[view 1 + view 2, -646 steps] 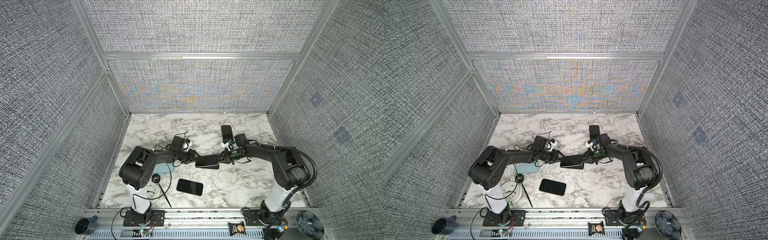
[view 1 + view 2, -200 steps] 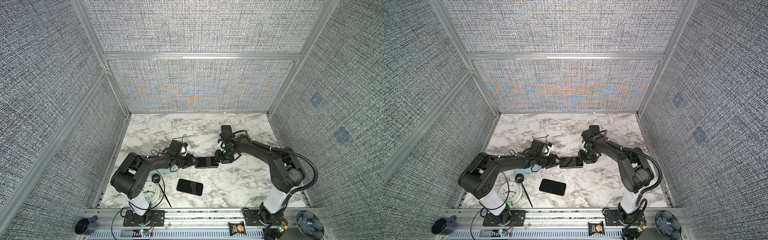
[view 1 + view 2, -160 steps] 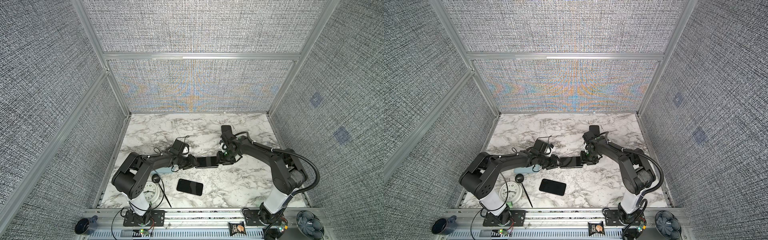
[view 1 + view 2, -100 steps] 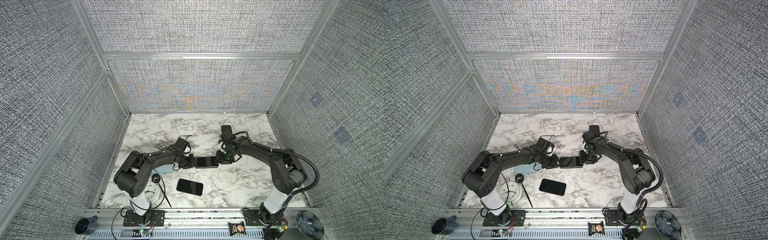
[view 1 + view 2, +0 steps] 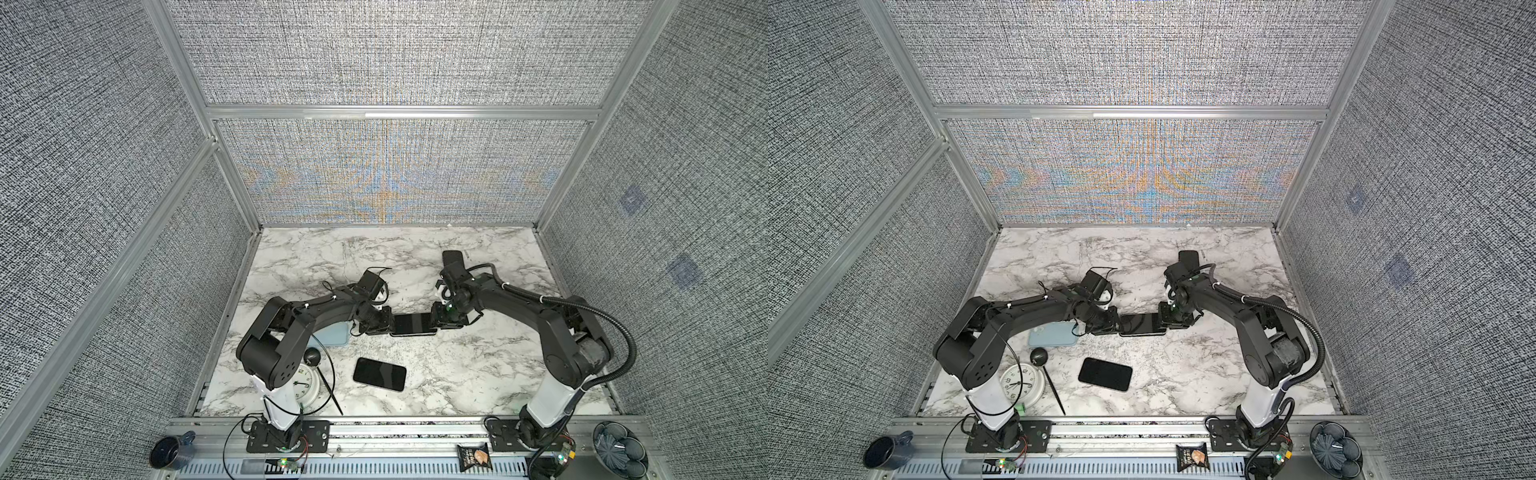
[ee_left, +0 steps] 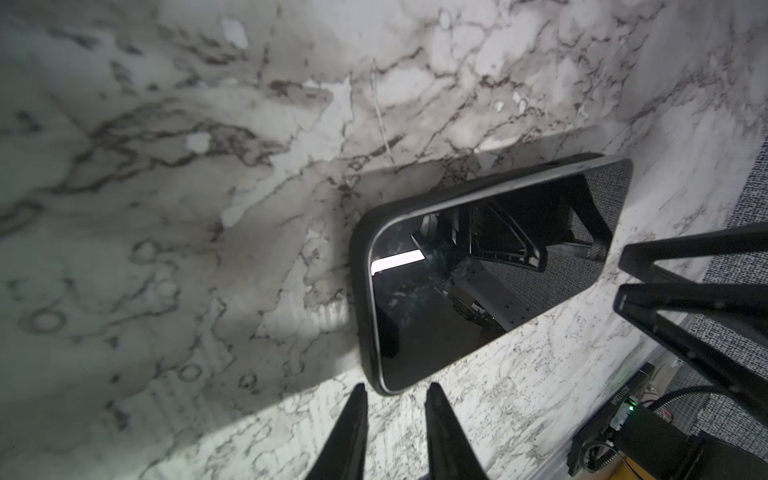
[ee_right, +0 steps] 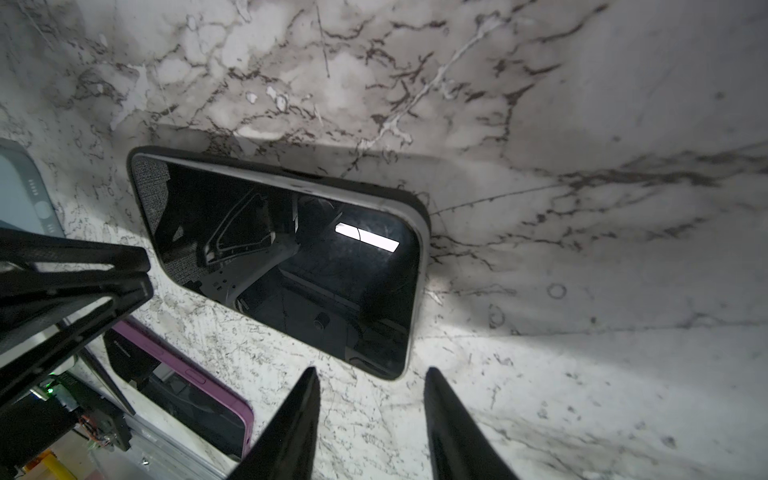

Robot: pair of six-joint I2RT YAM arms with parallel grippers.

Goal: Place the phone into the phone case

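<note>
- Grey woven walls [image 5: 374,62] on aluminium framing, closed in around a white-and-grey marble table [image 5: 478,365].
- At the centre of the table in both top views: phone [image 5: 413,324] [image 5: 1142,324], flat, screen up, long side running left to right.
- Set inside a black phone case [image 6: 358,266] — dark rim showing along one long edge and one short end in the wrist views. Cannot tell whether pressed fully home.
- Left gripper [image 5: 384,328] [image 6: 395,390] low at the phone's left end, tips just short of it. Jaws only a narrow gap apart, nothing between them.
- Right gripper [image 5: 436,322] [image 7: 370,374] low at the phone's right end. Jaws wider apart, likewise empty. Touching the case or not, unclear.
- Second phone [image 5: 379,374], dark screen up, at lower centre and well apart from both grippers. Purple rim visible in the right wrist view [image 7: 178,390].
- Pale blue case [image 5: 1054,334] left of centre, partly under the left arm.
- White clock [image 5: 1021,384] at lower left, with a black ball [image 5: 312,357] on a thin stick just beside it.
- Off the table along the bottom rail — dark mug [image 5: 172,455] at lower left, snack packet [image 5: 473,457] toward lower right.
</note>
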